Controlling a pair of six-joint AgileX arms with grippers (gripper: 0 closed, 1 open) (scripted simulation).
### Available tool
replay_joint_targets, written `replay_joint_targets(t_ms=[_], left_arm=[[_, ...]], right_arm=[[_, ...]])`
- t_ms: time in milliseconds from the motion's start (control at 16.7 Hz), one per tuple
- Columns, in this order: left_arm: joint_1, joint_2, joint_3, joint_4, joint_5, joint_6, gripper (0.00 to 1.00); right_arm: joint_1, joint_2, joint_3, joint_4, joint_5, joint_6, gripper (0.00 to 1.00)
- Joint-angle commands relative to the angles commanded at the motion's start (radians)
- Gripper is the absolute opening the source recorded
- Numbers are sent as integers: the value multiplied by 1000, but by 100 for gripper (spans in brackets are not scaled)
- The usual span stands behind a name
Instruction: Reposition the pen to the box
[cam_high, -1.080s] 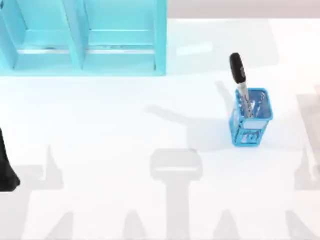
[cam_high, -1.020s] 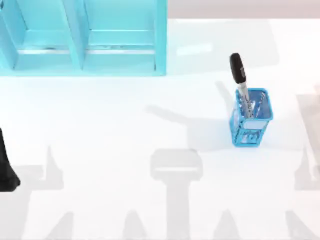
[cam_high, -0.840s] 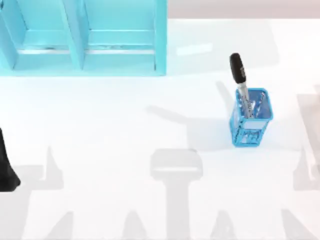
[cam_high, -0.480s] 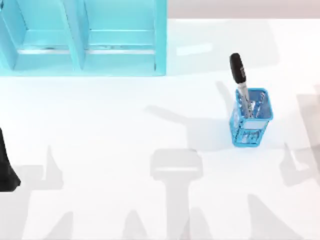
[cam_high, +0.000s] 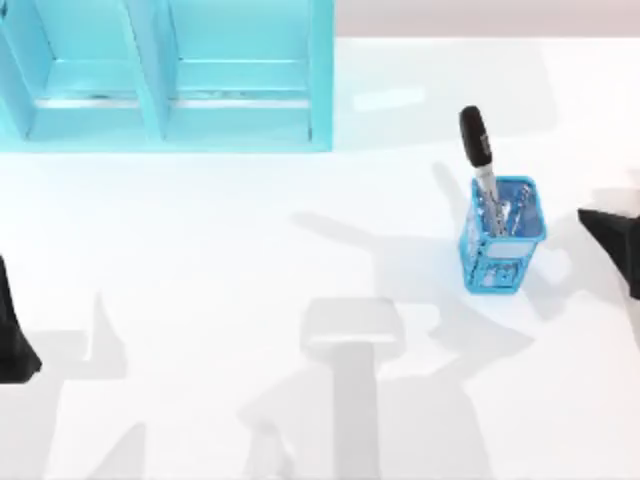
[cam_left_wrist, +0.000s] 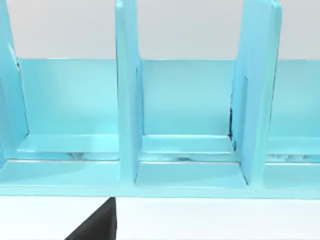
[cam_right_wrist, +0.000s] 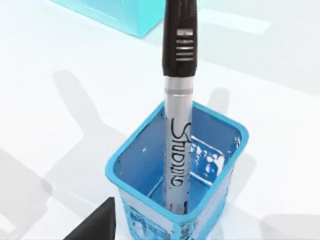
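Top view: white table. A light blue box with upright dividers sits at the far left corner. The pen stands in a blue mesh holder on the right half of the table, well apart from the box. Its black end sticks up above the holder rim and leans toward the far side; the silver barrel goes down inside. The left end effector is a dark shape at the left edge of the table, near side, parked; cannot tell how far open it is, nothing seen in it. The right end effector pokes in at the right edge, near the holder but apart from it; cannot tell its opening, and it has hold of nothing.

Left wrist view: faces the box head-on, with open compartments split by upright dividers. A dark bit of the left end effector shows at the picture edge over the table.

Right wrist view: close on the holder with the pen standing in it, roughly upright, black end up, lettering on the silver barrel. A corner of the box lies beyond. A dark tip of the right end effector sits just beside the holder, not touching the pen.
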Motion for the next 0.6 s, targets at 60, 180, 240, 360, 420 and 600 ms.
replay_joint_targets(t_ms=[60,180,240,360,420,600], left_arm=[[0,0,0,0,0,0,100],[0,0,0,0,0,0,100],[0,0,0,0,0,0,100],[0,0,0,0,0,0,100],[0,0,0,0,0,0,100],[0,0,0,0,0,0,100]], right_arm=[[0,83,41,-1,-37,-19,100],[0,227,112,-5,-103,-54,100],[1,286,142,-7,-131,-69,100],[2,376,188,-12,-175,-93,100],[2,407,204,-14,-190,-102,100],[2,440,221,-17,-206,-112,100]])
